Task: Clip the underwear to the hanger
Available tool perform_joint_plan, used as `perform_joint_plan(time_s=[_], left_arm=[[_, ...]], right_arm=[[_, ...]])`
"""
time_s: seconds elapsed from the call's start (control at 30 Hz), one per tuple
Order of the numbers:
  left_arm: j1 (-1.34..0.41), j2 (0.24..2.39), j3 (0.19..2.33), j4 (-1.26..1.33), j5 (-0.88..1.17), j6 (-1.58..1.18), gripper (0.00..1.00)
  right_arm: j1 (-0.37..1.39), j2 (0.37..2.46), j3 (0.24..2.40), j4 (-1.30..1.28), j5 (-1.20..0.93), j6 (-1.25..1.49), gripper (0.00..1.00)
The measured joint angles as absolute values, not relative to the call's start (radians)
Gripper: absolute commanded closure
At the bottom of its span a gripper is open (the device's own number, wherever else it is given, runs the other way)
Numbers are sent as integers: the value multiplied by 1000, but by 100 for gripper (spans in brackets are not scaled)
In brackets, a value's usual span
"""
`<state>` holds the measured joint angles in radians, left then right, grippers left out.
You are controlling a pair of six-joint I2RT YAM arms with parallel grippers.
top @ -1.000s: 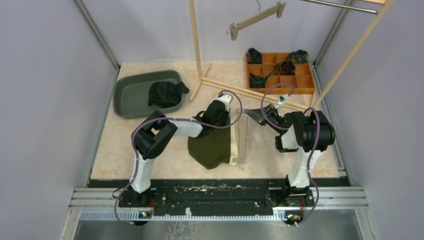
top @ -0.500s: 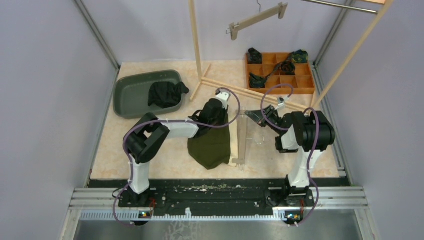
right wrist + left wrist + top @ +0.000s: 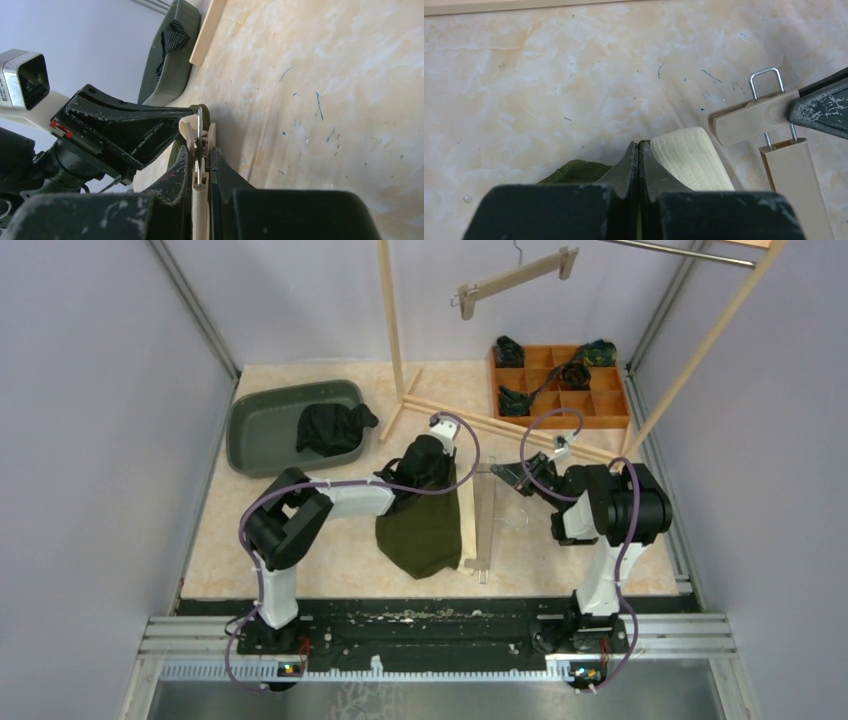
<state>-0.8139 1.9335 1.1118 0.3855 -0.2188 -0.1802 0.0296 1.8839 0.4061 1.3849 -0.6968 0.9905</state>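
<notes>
Lying nearest: green underwear [image 3: 425, 530], flat on the table [image 3: 300, 575], just left of the hanger [image 3: 467, 520].
Left gripper [image 3: 638, 150]: fingers pressed together, pinching the underwear's top edge by its white band [image 3: 689, 157].
Right gripper [image 3: 200, 153]: squeezed tight on the hanger's clip [image 3: 751, 117].
Green tub [image 3: 262, 430]: farther back on the left, dark cloth [image 3: 335, 427] inside.

Left arm [image 3: 352, 498]: white links, black joints, purple cable [image 3: 477, 452] looped toward 12 o'clock.
Right arm [image 3: 600, 580]: identical finish, purple cable.
Left gripper [image 3: 638, 146]: black fingers [image 3: 621, 172], chipped grey.
Bases [image 3: 270, 635]: black, 6 o'clock.
</notes>
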Motion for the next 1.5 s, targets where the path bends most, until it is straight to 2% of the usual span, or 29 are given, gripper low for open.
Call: perform_joint_plan(time_s=[1.5], left_arm=[[-817, 1982, 1198, 290, -232, -186, 100]], right_arm=[[39, 1884, 407, 1405, -728, 969, 100]])
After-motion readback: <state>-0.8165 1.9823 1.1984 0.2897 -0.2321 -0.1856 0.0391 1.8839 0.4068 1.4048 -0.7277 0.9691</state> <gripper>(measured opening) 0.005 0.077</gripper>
